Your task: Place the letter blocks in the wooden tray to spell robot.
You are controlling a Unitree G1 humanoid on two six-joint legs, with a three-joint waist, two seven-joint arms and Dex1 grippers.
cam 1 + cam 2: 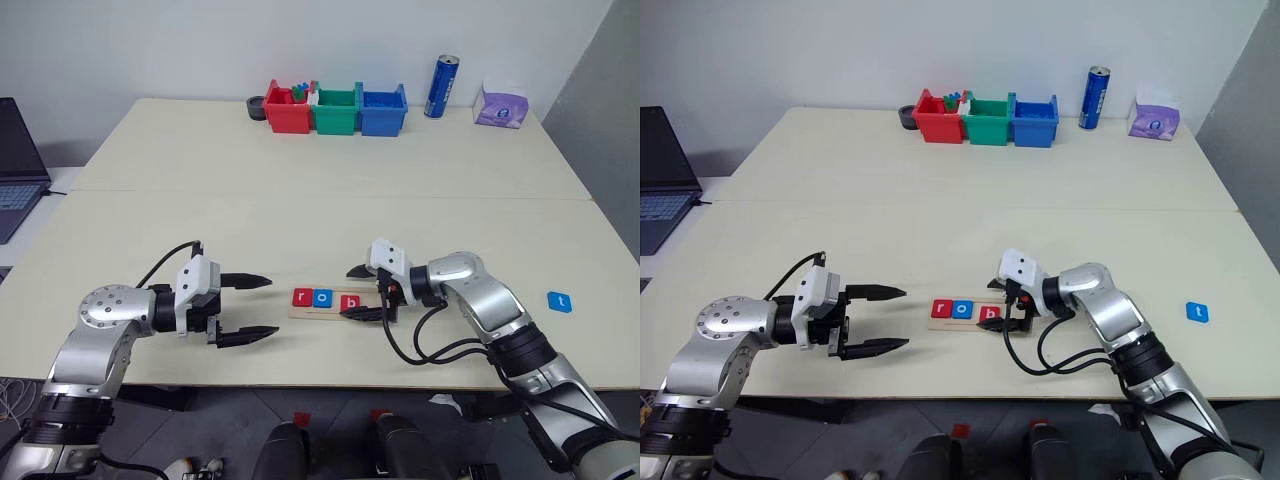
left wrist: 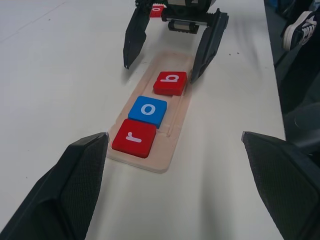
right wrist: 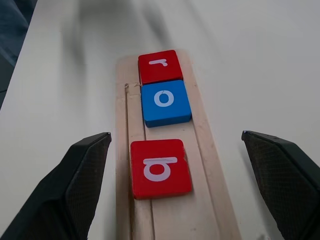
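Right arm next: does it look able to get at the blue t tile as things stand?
Probably yes: the blue t tile lies alone on bare table on the right arm's side, nothing around it, and the right gripper is open over the wooden tray.

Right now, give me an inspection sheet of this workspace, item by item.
Surface: pale table, two tops joined.
Job's things: wooden tray holds red r tile, blue o tile, red b tile, set apart from the o; blue t tile on the table.
Clutter: three bins, blue can, tissue pack, at the far edge.
Grippers: left gripper open, empty; right gripper open around the b.
Cables: black loops at the right wrist.
Surroundings: laptop at left.
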